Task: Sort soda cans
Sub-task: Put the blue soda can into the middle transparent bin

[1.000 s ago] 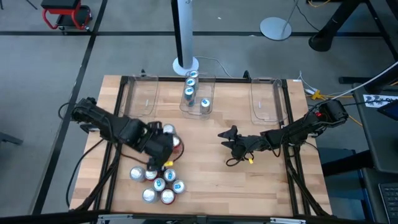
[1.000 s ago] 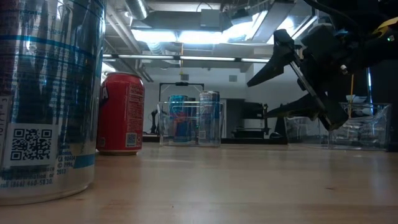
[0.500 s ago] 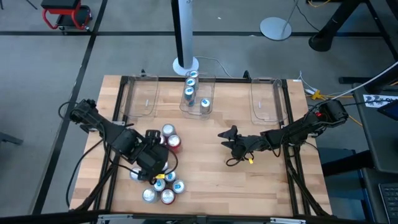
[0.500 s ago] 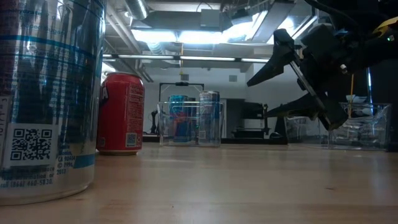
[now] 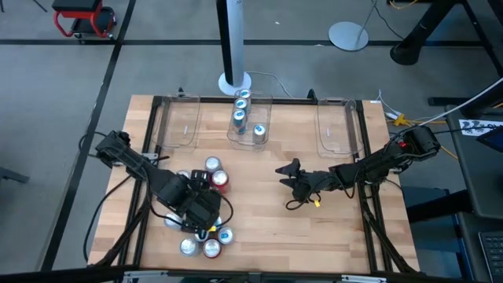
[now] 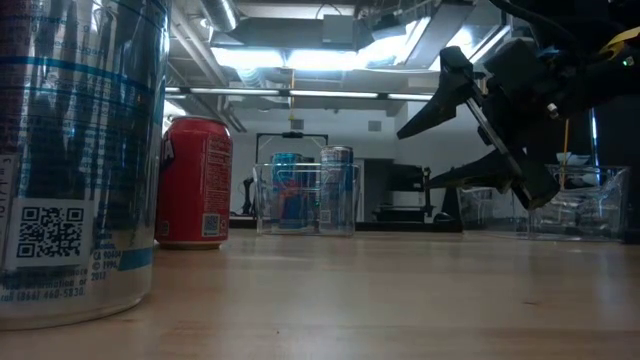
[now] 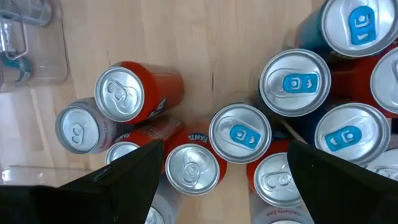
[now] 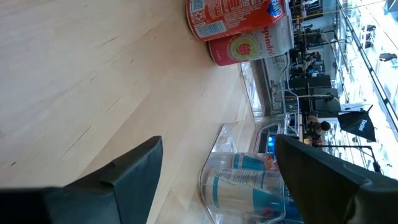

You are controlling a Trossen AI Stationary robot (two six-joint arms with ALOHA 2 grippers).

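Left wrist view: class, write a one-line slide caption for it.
Open left gripper hovers above a cluster of upright soda cans, red and blue-tabbed, on the wooden table.

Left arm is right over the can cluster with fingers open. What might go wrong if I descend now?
1. The soda cans stand tightly packed, rims nearly touching, so the left gripper fingers could land on neighbouring tops or knock them over.
2. Red and blue-tab cans are mixed, so a wide grasp might catch two.
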